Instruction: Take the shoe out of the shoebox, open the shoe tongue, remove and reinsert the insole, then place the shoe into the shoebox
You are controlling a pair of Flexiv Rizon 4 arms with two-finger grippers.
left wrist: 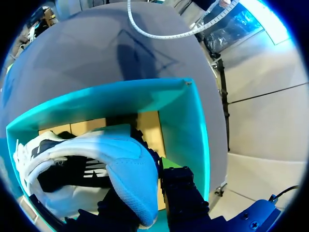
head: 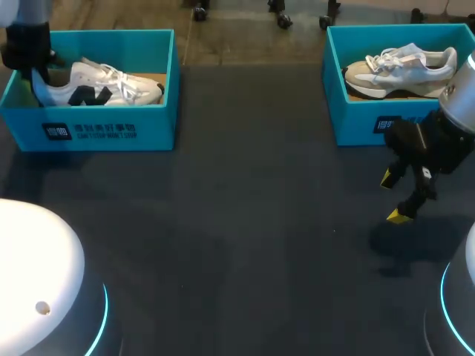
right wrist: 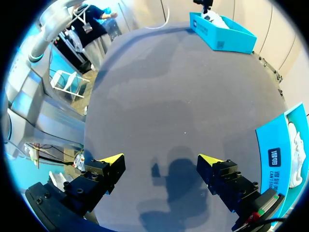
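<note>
At the far left corner of the counter (head: 245, 222), the left arm (head: 26, 41) is reaching down into the left end of a teal shoebox (head: 111, 130). A white shoe (head: 96, 85) with black markings is being lowered into that box, its toe pointing toward the middle of the counter and its heel at the end where the arm is coming in. Seen from the left wrist, the heel (left wrist: 130, 179) is sitting right at that arm's jaws, with the box's brown floor and teal walls showing around it. The jaws are gripping the heel.

On the other side, the right arm (head: 456, 107) is hanging above bare counter just in front of a second teal shoebox (head: 356, 122), which is holding a beige and white shoe (head: 401, 67). Its jaws are standing wide open, apart from both boxes, with the yellow tips (right wrist: 112, 159) pointing down at the dark surface and a shadow falling on the counter under them.
</note>
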